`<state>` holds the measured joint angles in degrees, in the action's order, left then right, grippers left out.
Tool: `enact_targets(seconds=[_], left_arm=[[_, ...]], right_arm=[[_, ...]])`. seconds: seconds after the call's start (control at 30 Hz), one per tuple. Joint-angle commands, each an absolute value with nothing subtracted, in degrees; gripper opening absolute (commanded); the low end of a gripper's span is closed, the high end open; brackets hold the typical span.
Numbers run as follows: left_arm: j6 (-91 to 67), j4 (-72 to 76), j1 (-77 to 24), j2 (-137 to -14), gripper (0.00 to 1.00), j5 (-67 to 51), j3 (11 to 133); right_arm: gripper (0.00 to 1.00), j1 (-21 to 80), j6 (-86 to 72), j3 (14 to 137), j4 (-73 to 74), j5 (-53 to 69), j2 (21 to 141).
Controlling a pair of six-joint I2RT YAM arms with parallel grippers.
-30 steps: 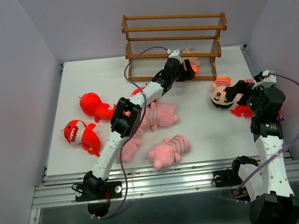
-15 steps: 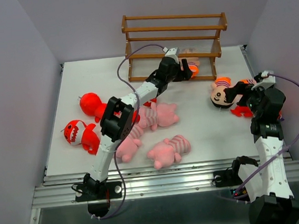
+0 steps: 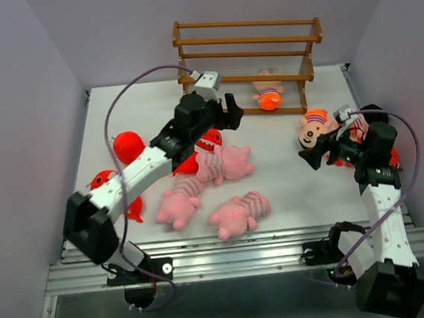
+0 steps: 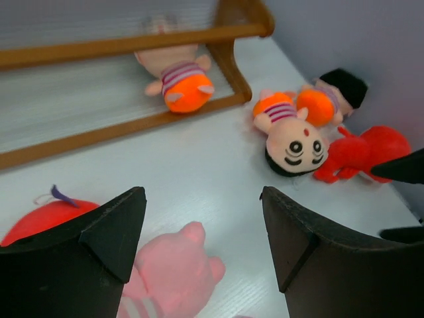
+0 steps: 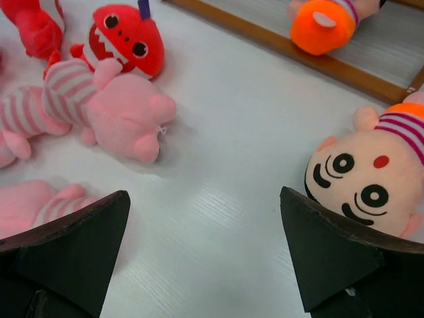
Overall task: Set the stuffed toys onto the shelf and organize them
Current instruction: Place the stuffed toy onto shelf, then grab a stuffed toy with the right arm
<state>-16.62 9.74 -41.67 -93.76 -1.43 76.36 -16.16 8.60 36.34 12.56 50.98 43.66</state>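
Risk note: left gripper (image 4: 201,195) is hanging wide and empty, one doll (image 4: 182,83) lying ahead of it on bottom tier of shelf (image 4: 99,48). Also wide, right gripper (image 5: 204,195) is hovering with second doll (image 5: 371,182) just right of its fingers; closing off-centre risks shoving it away.

A white table (image 3: 305,187) sits boxed in by plain, pale lavender-grey walls: a back wall (image 3: 110,33), a left wall (image 3: 16,148) and a right wall (image 3: 410,34). The light is soft and even. A ribbed aluminium rail (image 3: 244,257) edges the near side, with grey floor (image 3: 249,306) below.
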Motion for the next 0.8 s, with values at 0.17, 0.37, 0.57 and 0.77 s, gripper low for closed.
enact_targets(seconds=[0.17,0.37,0.57,0.77], left_arm=[[-11.87,8.7,-41.84,-56.74,0.9,5.62,52.14],[-11.69,8.79,-41.57,-43.43,0.99,7.56,40.0],[-9.24,7.48,-41.66,-36.92,0.99,9.05,39.81],[-9.49,5.36,-41.66,-35.33,0.99,8.88,39.2]], right_arm=[[1.0,-16.52,25.5,56.24,38.58,38.17,61.25],[1.0,-16.52,14.16,58.01,31.12,26.9,68.19],[1.0,-16.0,8.61,61.43,28.65,21.45,79.51],[1.0,-16.0,6.16,62.32,24.0,20.48,84.11]])
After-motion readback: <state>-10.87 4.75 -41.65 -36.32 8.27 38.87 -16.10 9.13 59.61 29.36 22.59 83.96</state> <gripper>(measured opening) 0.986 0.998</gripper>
